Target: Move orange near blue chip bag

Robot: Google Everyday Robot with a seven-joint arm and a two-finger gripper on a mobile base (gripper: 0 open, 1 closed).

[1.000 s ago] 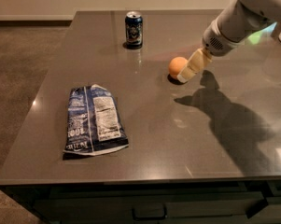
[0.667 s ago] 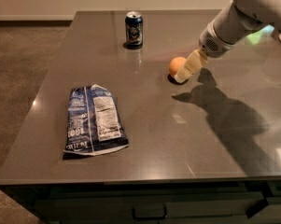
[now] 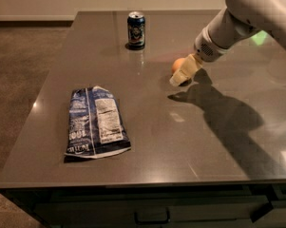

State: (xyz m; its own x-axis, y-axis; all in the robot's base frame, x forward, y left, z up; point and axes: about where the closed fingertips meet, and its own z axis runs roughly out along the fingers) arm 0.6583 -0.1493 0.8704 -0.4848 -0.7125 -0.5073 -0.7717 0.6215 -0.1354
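The orange [image 3: 177, 63] lies on the dark grey table [image 3: 204, 146], right of centre towards the back. My gripper [image 3: 180, 75] comes down from the upper right on a white arm and sits right at the orange's front side, covering its lower part. The blue chip bag [image 3: 96, 122] lies flat on the table's front left, label panel up, well to the left of and nearer than the orange.
A small dark blue drink can [image 3: 136, 30] stands upright at the back of the table, left of the orange. The arm's shadow falls across the right half of the table. The table's left and front edges drop to the floor.
The gripper has moved down and left onto the orange, now covering its front. The orange, bag and can have stayed in place.
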